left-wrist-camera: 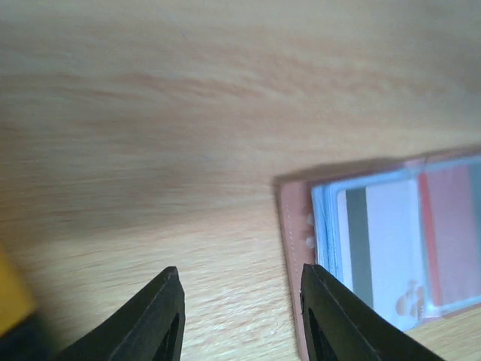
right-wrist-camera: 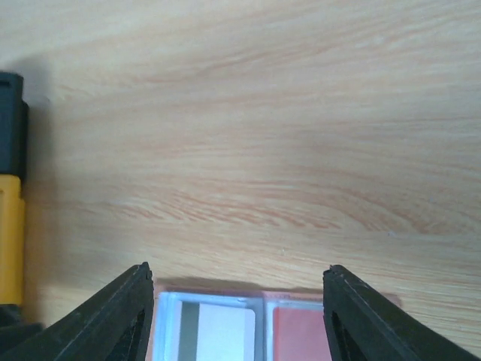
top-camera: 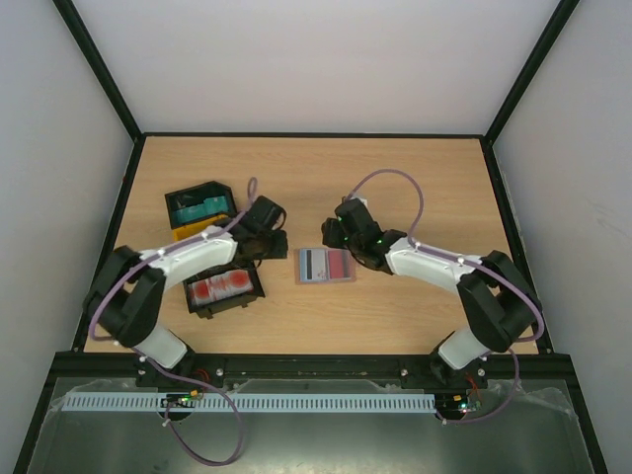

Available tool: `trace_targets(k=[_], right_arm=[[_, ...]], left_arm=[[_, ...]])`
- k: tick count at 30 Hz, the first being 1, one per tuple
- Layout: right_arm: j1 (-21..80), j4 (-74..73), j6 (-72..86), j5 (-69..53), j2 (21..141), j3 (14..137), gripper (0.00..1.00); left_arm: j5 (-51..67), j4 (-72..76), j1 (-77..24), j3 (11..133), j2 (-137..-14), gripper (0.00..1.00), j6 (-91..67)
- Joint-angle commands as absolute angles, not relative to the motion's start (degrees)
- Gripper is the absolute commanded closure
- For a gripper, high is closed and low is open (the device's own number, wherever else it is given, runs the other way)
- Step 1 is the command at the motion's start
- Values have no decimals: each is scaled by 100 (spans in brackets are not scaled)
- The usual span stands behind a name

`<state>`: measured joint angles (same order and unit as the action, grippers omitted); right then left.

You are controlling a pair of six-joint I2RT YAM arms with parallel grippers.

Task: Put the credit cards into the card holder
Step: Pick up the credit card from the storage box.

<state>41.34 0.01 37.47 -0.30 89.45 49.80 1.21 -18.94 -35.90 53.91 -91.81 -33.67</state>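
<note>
The card holder (top-camera: 325,282) lies open on the table's middle, with a white card with a grey stripe (top-camera: 315,264) in its left half and a red card (top-camera: 341,263) in its right half. My left gripper (top-camera: 274,243) is open and empty just left of it; in the left wrist view the holder's brown edge (left-wrist-camera: 288,226) lies by my right finger (left-wrist-camera: 325,316). My right gripper (top-camera: 342,237) is open and empty at the holder's far edge; the right wrist view shows the holder (right-wrist-camera: 218,299) between its fingers (right-wrist-camera: 124,320). More red-and-white cards (top-camera: 219,286) and teal cards (top-camera: 200,207) lie in trays.
A black tray (top-camera: 255,292) stands under my left forearm. A black and yellow tray (top-camera: 188,231) stands behind it at the left; its yellow side shows in the right wrist view (right-wrist-camera: 9,241). Black frame rails border the table.
</note>
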Motion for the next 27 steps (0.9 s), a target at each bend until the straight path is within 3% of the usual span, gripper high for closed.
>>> trace_targets(k=[1, 9, 14, 17, 21, 27], right_arm=[[4068, -604, 4193, 231, 8797, 5270, 40], [4059, -1293, 4343, 11, 9370, 5838, 41], [4050, -1447, 4054, 130, 9513, 6092, 41], [4027, -1228, 3880, 243, 9574, 5970, 41], [3986, -1294, 3813, 130, 9619, 5942, 41], [3982, -1101, 3725, 137, 9470, 5675, 41]], left_arm=[[-257, -2707, -3065, 5564, -8348, 52, -3517], [-62, -3078, -1642, 5249, -7847, 29, -4100], [259, -2837, -1378, 5291, -8394, 25, -4232], [275, -2611, -1354, 5439, -8813, 30, -4146], [285, -2603, -1335, 5666, -9278, 45, -4049], [66, -2823, -1336, 5719, -9211, 52, -3957]])
